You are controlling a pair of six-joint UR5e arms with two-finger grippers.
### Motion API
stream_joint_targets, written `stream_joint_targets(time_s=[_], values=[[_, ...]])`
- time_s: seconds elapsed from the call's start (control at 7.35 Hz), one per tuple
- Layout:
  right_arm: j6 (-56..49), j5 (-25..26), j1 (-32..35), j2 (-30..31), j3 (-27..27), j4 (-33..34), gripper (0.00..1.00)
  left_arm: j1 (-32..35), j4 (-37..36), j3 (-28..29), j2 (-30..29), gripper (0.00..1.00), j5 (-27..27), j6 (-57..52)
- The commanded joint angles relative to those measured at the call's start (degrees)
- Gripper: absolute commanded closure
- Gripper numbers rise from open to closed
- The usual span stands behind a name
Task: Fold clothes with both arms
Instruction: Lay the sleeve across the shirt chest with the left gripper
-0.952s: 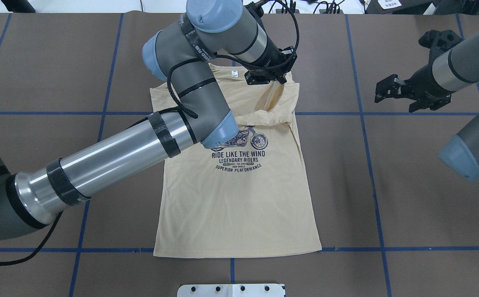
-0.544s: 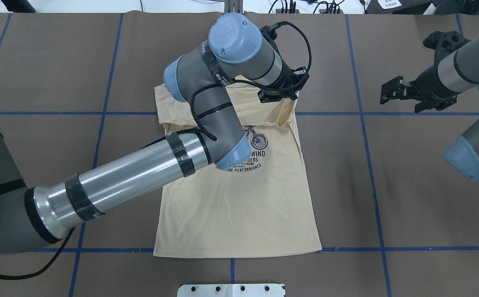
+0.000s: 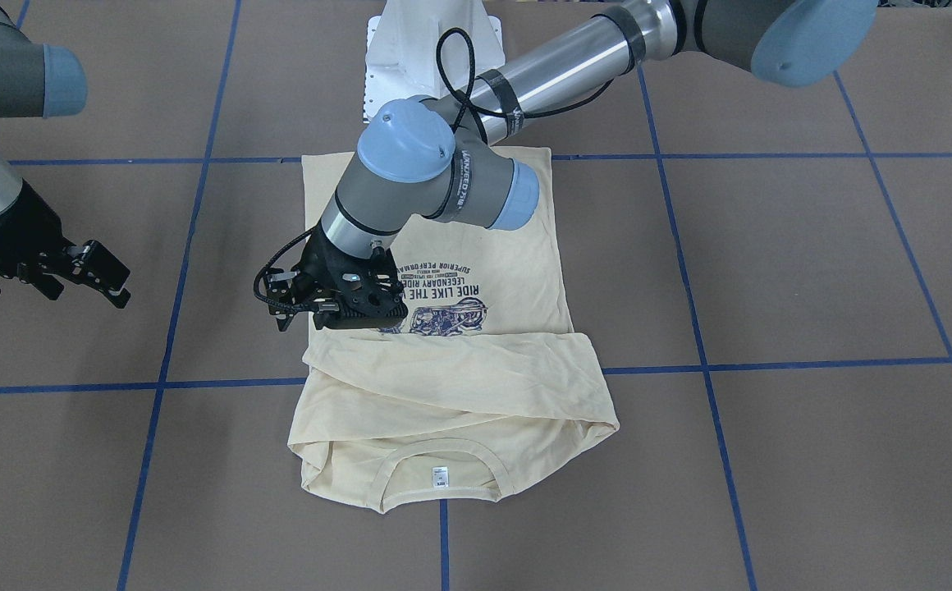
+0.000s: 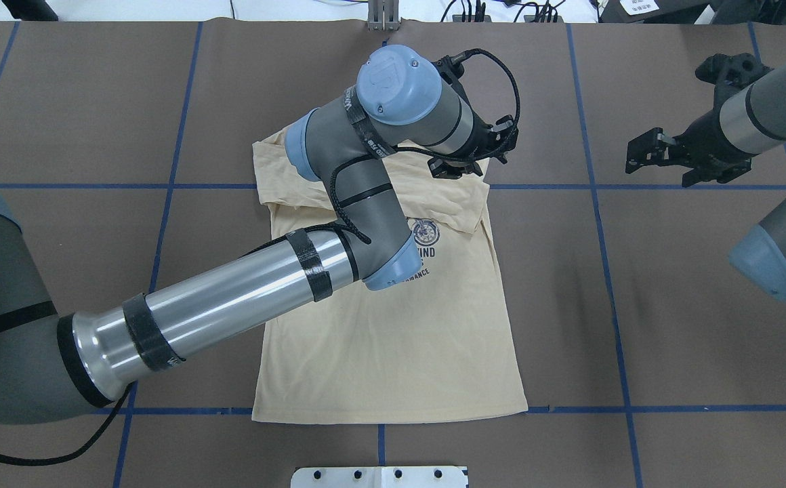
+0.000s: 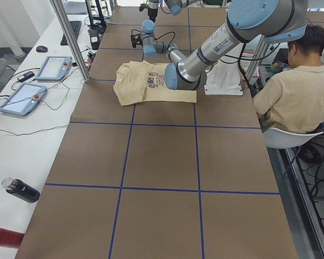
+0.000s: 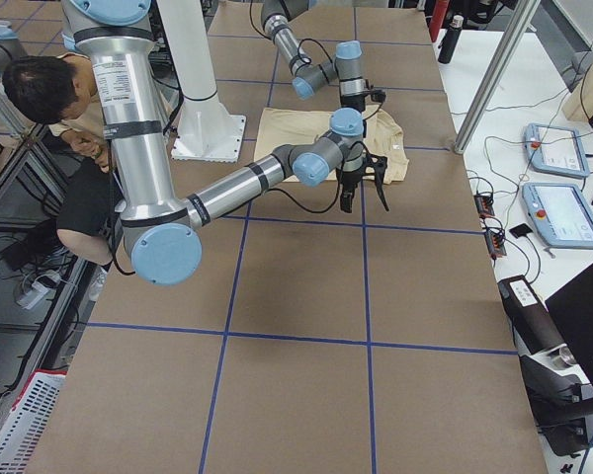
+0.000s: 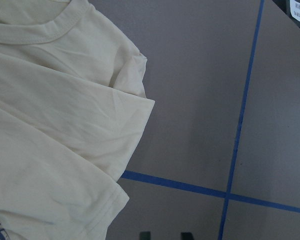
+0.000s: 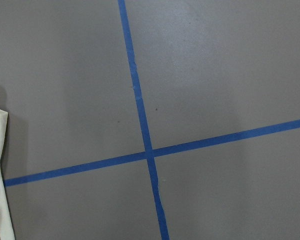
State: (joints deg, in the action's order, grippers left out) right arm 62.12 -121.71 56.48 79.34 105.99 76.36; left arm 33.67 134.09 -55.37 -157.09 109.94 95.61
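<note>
From overhead, one cream T-shirt lies flat on the desk. Two claws show. The left claw hangs over the shirt's folded far corner. The right claw, jaws spread, is well apart from the shirt over bare desk. The front-facing view shows one white label in the neck, beyond the fold from the left claw. In the left wrist view two fingertips stand apart, gripping nothing, with the shirt just beside them.

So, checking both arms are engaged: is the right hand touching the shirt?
Apart. The overhead view shows bare table between the right hand and the shirt.
</note>
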Motion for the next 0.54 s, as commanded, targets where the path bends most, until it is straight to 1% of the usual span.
stream_joint_targets(time_s=[0.0,0.14,0.27,0.41], values=[[7.43,1.47,-2.67,-1.19,0.61,-0.33,0.01,0.34,-1.36,-4.53,1.51,0.16,0.71,0.99],[17.93,7.13,-8.52,-3.81,1.23,-0.33,0.01,0.43,-4.60,-12.23,6.48,0.17,2.72,0.90],[25.78,13.63,-15.11,-4.45,3.41,-0.33,0.01,0.52,-12.20,-22.74,13.15,0.19,2.74,-0.93],[32.91,16.74,-20.74,-3.67,6.56,-0.24,0.01,0.95,-16.45,-32.33,20.35,0.19,2.74,-6.78]])
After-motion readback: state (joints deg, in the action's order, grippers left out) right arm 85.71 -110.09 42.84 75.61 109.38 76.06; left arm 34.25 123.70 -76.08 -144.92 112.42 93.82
